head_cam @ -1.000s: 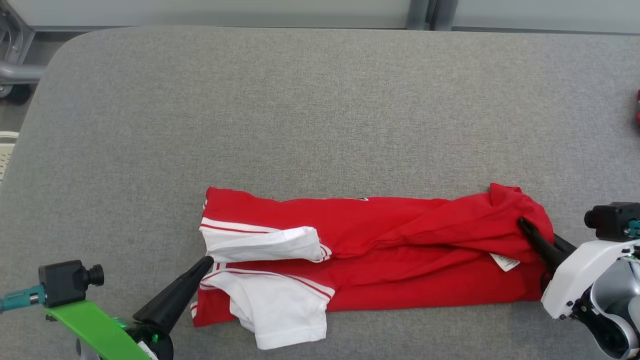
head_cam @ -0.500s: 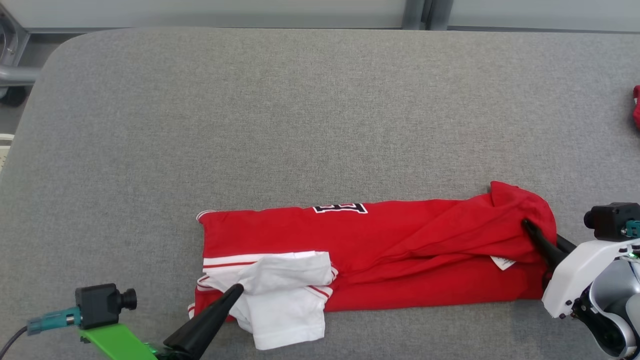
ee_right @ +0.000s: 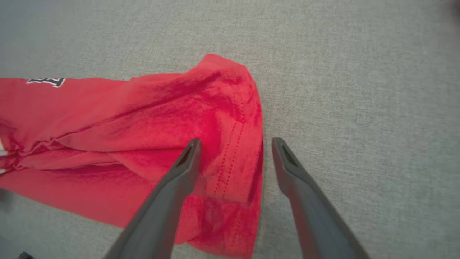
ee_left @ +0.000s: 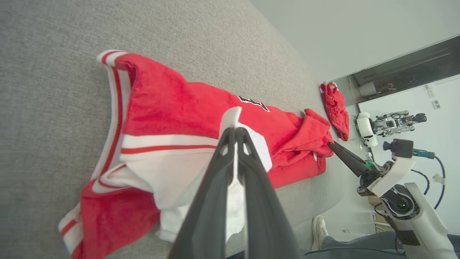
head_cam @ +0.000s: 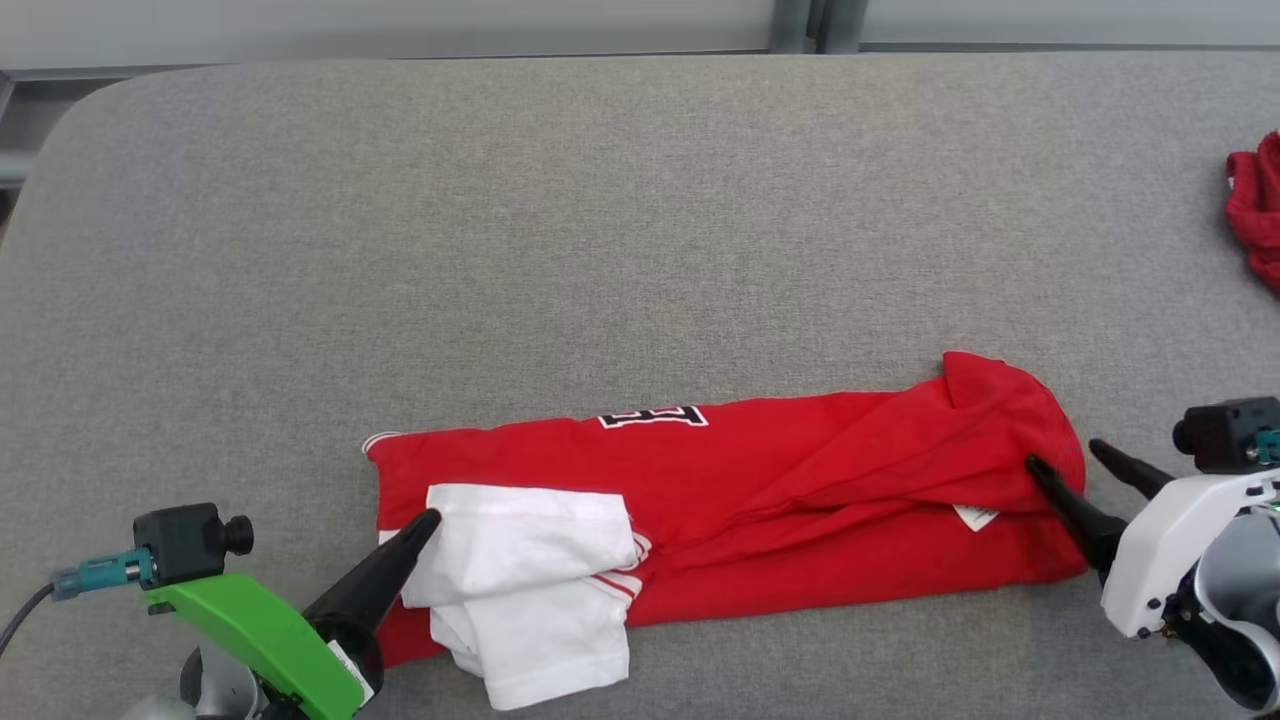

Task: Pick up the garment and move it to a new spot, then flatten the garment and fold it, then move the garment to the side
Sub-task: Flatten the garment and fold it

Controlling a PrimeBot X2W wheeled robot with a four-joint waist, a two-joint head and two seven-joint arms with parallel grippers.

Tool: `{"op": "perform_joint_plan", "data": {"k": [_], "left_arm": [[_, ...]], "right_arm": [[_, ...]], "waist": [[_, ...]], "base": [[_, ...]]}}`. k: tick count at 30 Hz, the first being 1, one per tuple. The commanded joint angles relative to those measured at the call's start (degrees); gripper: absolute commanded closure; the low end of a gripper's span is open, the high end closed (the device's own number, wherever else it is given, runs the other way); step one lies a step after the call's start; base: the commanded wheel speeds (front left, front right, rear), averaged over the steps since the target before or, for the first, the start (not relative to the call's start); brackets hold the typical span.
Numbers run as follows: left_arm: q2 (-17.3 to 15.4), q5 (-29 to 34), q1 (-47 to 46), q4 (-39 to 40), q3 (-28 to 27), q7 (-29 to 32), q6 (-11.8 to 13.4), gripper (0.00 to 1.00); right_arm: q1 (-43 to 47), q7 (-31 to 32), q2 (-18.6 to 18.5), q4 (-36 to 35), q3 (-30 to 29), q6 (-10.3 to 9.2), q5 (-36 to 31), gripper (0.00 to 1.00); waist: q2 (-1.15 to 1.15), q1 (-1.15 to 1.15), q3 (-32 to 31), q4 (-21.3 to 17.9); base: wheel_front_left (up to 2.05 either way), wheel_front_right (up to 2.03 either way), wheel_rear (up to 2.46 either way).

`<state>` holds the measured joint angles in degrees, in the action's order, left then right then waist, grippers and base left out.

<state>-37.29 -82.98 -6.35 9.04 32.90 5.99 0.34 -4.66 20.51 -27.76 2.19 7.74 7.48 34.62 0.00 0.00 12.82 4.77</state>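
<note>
A red garment (head_cam: pixel 800 470) with white sleeves lies folded into a long strip across the near part of the grey table (head_cam: pixel 640 200). Its black lettering (head_cam: pixel 652 416) shows on the far edge. My left gripper (head_cam: pixel 430 517) is at the garment's left end. In the left wrist view the left gripper (ee_left: pixel 233 130) is shut on the white sleeve (ee_left: pixel 172 169). My right gripper (head_cam: pixel 1063 455) stands open at the right end. In the right wrist view the right gripper (ee_right: pixel 236 141) has one finger over the red hem (ee_right: pixel 237 118) and the other over bare table.
Another crumpled red cloth (head_cam: pixel 1255 200) lies at the table's far right edge. In the left wrist view a person's shoe (ee_left: pixel 318 230) stands on the floor beyond the table edge, and another robot (ee_left: pixel 391 122) is in the background.
My right gripper has opened and let go of the red hem. The left gripper moved left and away with the white sleeve, which now lies flatter. The head camera shifted slightly.
</note>
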Motion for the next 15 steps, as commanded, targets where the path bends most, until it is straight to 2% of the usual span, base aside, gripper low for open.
{"op": "perform_joint_plan", "data": {"k": [1,5,10,15], "left_arm": [[-0.28,0.71,-0.97,-1.06,0.1,0.26,0.92,0.0],[-1.26,4.43,-2.19,-4.02,1.33,0.3,2.62,0.0],[-0.67,9.22,-4.19,-6.35,1.53,-2.74,4.5,0.0],[-0.62,17.22,-5.5,-8.08,2.03,-8.13,8.31,0.0]], "right_arm": [[0.52,0.47,0.31,-0.78,-1.49,0.02,0.24,0.0],[0.48,2.62,2.99,-2.69,-5.61,0.03,0.78,0.0],[-1.32,6.85,8.43,-4.93,-10.81,0.02,-0.08,0.0],[-2.58,9.85,12.67,-1.23,-13.65,0.02,-5.04,0.0]], "waist": [[0.0,0.0,0.29,-0.87],[0.0,0.0,0.65,-1.2],[0.0,0.0,1.57,-0.52],[0.0,0.0,2.48,1.9]], "base": [[0.0,0.0,0.0],[0.0,0.0,0.0],[0.0,0.0,0.0],[0.0,0.0,0.0]]}}
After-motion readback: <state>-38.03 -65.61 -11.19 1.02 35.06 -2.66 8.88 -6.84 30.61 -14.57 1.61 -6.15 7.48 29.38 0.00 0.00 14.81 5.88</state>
